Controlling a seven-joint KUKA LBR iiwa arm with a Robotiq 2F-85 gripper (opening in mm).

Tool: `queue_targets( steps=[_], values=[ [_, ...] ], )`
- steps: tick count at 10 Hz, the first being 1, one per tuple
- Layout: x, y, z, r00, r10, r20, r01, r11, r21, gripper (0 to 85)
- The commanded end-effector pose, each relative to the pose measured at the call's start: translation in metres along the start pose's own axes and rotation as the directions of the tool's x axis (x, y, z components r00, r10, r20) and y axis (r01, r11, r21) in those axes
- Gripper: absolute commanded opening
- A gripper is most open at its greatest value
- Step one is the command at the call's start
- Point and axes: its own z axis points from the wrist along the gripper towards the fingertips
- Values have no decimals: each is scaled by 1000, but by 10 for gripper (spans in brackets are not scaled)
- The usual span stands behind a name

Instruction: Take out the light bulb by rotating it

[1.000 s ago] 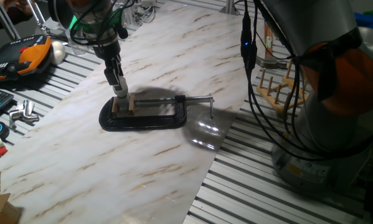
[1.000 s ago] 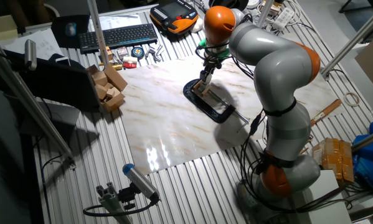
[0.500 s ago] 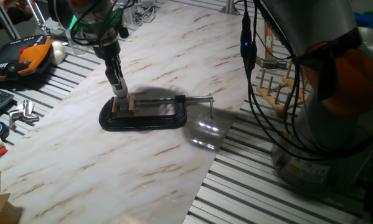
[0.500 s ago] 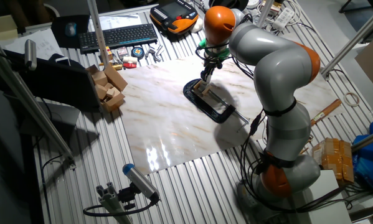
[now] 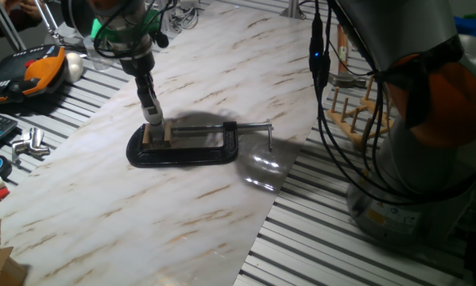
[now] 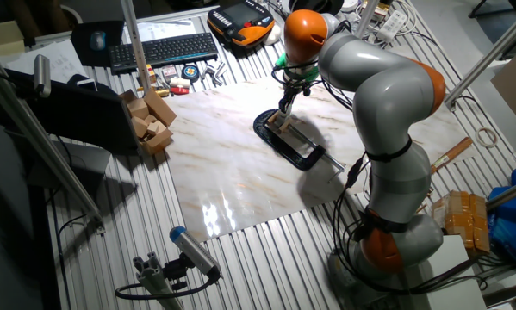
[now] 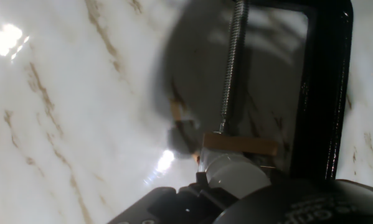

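Lying flat on the glossy marble-veined table (image 5: 102, 206), black C-clamp (image 5: 186, 152) with threaded steel screw, small wooden blocks (image 5: 156, 135) in its mouth, frosted white bulb (image 7: 236, 176) there, end effector (image 5: 152, 119) closed around bulb.

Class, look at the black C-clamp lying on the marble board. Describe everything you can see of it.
The C-clamp lies flat on the marble board. Its frame is black and looks like metal, with a silver threaded screw running along its opening to a small crossbar handle at the outer end. At the other end the screw presses thin wooden pieces against the frame. The gripper hangs directly over that clamped end; whether it touches the clamp cannot be told.
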Motion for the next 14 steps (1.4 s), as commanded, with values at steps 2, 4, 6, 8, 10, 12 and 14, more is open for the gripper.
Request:
queue_targets(
  steps=[2, 4, 6, 8, 10, 12, 14],
  values=[
    [0, 0, 0, 999, -39, -9, 39, 999, 4, 0],
    [0, 0, 0, 997, -74, -12, 74, 997, -3, 0],
    [0, 0, 0, 995, -95, -14, 95, 995, -10, 0],
    [0, 0, 0, 993, -121, -9, 121, 993, -6, 0],
    [0, 0, 0, 989, -144, -11, 144, 990, -6, 0],
    [0, 0, 0, 986, -167, -11, 167, 986, -4, 0],
    [0, 0, 0, 981, -193, -13, 193, 981, -4, 0]
  ],
)
